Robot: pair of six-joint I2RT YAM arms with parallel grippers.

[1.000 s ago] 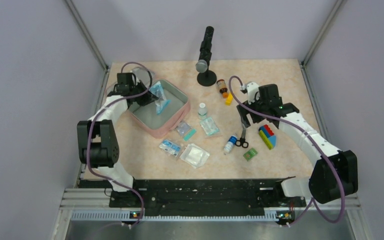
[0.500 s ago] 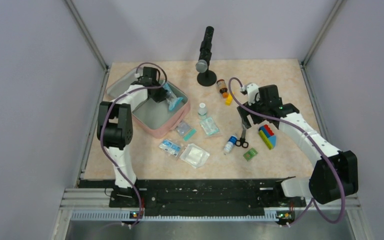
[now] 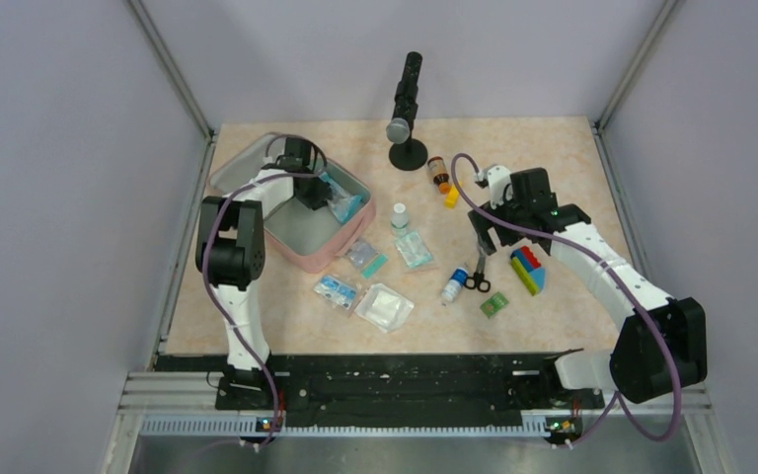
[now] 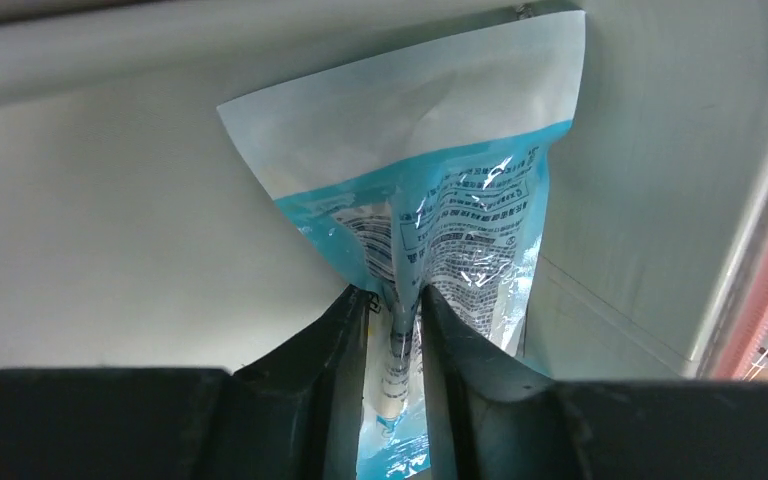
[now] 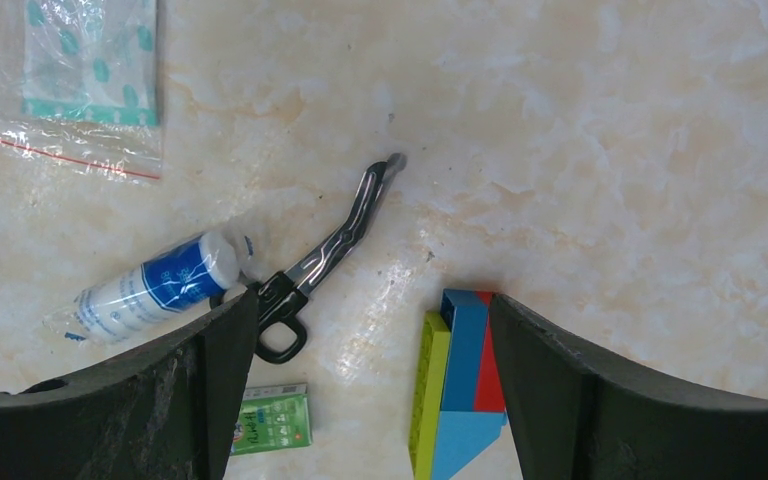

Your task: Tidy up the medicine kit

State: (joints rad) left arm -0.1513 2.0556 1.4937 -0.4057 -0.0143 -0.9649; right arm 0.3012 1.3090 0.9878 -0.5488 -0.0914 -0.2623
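Top view: pink medicine kit (image 3: 322, 260) lying open at the far left of the table (image 3: 572, 168); left gripper (image 3: 321, 195) down inside it, opening to let go of a blue-and-white sachet (image 3: 343, 204). Right gripper (image 3: 480, 239) above the scissors (image 3: 476, 277), near a toy-brick block (image 3: 527, 269)

Left wrist: fingers (image 4: 335, 340) pressed onto the sachet's crumpled middle, grey lining (image 4: 110, 220) behind

Right wrist: jaws spread wide, gripping nothing; beneath, scissors on marbled tabletop, blue-labelled bottle (image 5: 155, 285) just beside their handles, brick block close to the right finger
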